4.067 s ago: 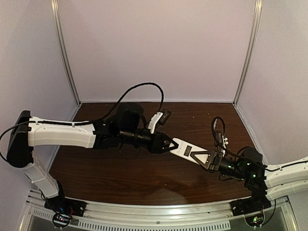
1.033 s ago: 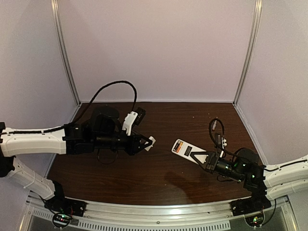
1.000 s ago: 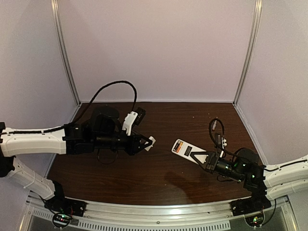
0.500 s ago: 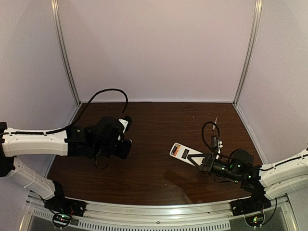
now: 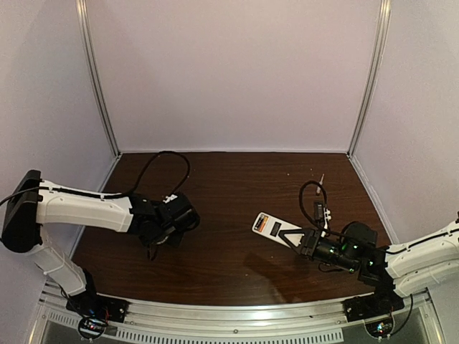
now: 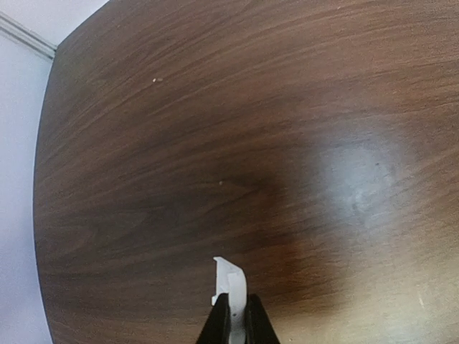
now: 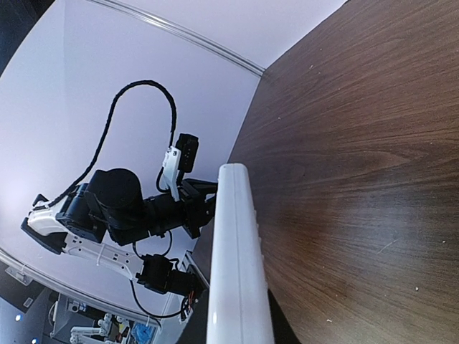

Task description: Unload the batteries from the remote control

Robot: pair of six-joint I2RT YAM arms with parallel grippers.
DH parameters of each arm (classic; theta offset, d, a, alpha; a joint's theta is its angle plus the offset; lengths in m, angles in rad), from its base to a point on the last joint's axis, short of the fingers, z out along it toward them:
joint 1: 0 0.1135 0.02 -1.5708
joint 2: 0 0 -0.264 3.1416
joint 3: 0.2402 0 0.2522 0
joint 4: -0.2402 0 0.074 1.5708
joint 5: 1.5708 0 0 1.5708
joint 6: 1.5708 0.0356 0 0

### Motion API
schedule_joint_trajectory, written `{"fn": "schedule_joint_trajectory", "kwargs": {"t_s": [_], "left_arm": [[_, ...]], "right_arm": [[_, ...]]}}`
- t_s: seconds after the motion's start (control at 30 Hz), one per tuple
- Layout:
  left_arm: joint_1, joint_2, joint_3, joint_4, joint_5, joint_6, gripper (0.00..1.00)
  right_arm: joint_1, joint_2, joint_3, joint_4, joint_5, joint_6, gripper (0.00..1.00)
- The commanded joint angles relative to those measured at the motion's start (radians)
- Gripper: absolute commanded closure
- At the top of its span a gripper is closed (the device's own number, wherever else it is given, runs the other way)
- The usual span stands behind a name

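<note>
The remote control [image 5: 271, 227], a white bar with a dark window and an orange-red mark, is held above the table at centre right. My right gripper [image 5: 287, 233] is shut on its near end. In the right wrist view the remote control [image 7: 236, 251] shows edge-on, reaching out from the jaws. My left gripper [image 6: 234, 307] points down at the table on the left and is shut on a small white cover piece [image 6: 231, 279]. In the top view the left wrist [image 5: 171, 217] hides that piece. I cannot make out the batteries as separate things in any view.
The dark wooden table [image 5: 229, 265] is bounded by pale walls at the back and sides, with metal posts [image 5: 100, 93] at the corners. A metal rail [image 5: 237, 319] runs along the near edge. Black cable loops [image 5: 168, 161] rise from both wrists.
My left arm has drawn back to the left and turned its gripper down towards the table, carrying the cover piece away from the remote. The right gripper with the remote has shifted slightly left.
</note>
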Motion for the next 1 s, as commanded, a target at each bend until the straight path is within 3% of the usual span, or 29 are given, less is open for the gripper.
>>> {"fn": "schedule_joint_trajectory", "kwargs": {"t_s": [0.0,0.97], "left_arm": [[0.037,0.052,0.009,-0.047,-0.050,-0.047,1.00],[0.081,0.309,0.006,0.107,0.083,-0.055,1.00]], "right_arm": [[0.002,0.005,0.027,0.025,0.007,-0.023,1.00],[0.000,-0.025,0.020,-0.004,0.020,-0.033,1.00]]}}
